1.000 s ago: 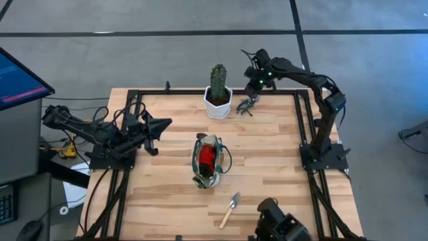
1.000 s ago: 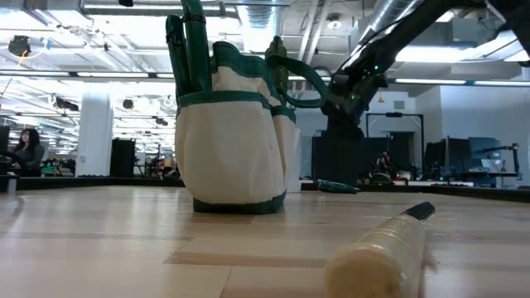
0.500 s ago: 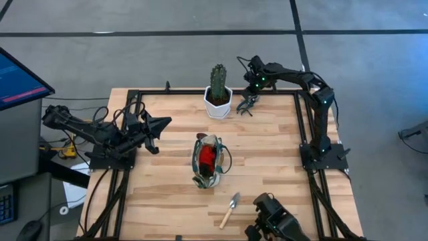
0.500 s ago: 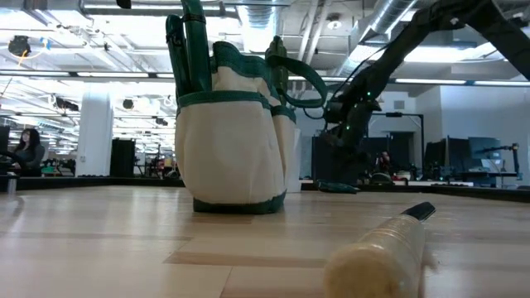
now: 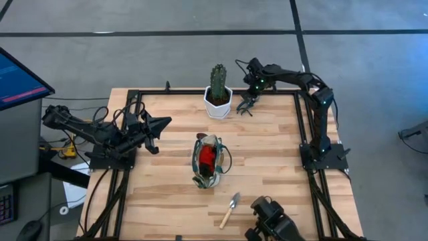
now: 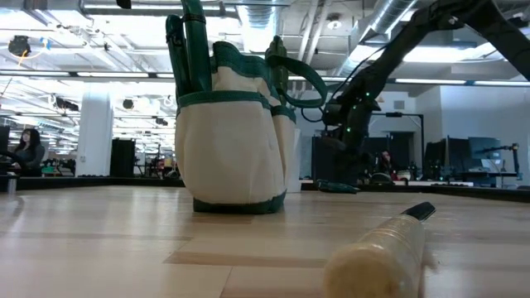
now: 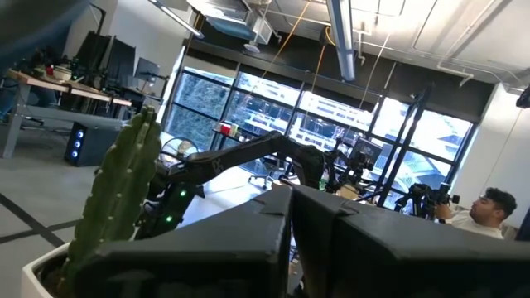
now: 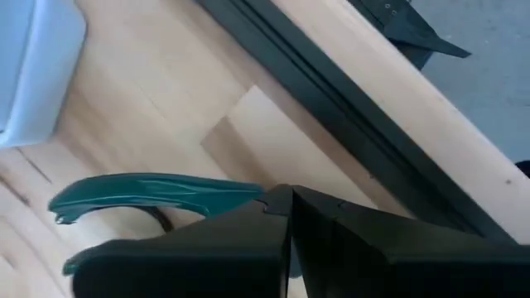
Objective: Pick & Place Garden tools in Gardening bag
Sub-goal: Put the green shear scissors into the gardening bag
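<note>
Pruning shears (image 5: pixel 245 106) with teal handles (image 8: pixel 157 194) lie on the table by the far edge, right of the potted cactus. My right gripper (image 5: pixel 249 99) is shut and points steeply down at them, its tips (image 8: pixel 290 199) at the end of one handle. The cream gardening bag (image 5: pixel 207 162) with green trim stands mid-table, a red tool (image 5: pixel 208 157) inside it. A wooden-handled trowel (image 5: pixel 231 207) lies near the front edge. My left gripper (image 5: pixel 167 122) waits shut at the left, pointing across the table. My right gripper has its shut fingertips right beside the end of the shears' teal handle (image 8: pixel 248 192), coming from above and slanting down. I cannot tell whether they touch it. The shears lie flat on the table.
The green cactus (image 5: pixel 218 80) in its white pot (image 5: pixel 218 104) stands close to the left of the shears. The table's black frame rail (image 8: pixel 348 116) runs just behind them. A monitor (image 5: pixel 20 77) is off the left edge. A dark device (image 5: pixel 274 224) sits at the front edge.
My right gripper has gone down toward the shears at the far edge and tipped more steeply downward, staying shut. The shears, bag and trowel have not moved.
</note>
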Controlling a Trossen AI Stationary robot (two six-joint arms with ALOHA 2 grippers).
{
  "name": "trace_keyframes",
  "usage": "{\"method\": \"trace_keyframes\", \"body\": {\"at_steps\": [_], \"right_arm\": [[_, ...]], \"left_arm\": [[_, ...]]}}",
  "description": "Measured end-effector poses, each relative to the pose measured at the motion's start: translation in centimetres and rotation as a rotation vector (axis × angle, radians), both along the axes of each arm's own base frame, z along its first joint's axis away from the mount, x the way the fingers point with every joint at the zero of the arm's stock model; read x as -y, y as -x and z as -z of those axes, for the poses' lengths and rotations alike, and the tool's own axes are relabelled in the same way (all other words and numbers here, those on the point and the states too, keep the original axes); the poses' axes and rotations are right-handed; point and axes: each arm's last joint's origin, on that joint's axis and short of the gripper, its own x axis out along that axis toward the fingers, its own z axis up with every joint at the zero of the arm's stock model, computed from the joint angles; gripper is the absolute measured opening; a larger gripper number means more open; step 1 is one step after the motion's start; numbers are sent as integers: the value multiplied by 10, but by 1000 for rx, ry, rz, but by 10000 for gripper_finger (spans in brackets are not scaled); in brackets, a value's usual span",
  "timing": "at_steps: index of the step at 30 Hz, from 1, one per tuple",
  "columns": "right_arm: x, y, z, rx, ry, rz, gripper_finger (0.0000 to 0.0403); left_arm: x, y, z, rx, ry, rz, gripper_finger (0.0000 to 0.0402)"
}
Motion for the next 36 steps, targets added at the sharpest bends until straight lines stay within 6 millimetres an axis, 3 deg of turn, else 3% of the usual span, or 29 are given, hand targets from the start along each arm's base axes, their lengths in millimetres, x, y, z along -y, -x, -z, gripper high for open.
{"method": "trace_keyframes", "body": {"at_steps": [9,20,27,36], "right_arm": [[-7,-11,0,-14,37,-19,0],[-19,-3,6,-86,-73,-41,0],[-40,-8,15,-134,-135,-98,0],[-80,-35,20,-120,-191,-221,0]], "left_arm": [[0,0,0,2,0,4,1],[0,0,0,4,4,8,1],[0,0,0,4,4,9,1],[1,0,0,8,-4,34,1]]}}
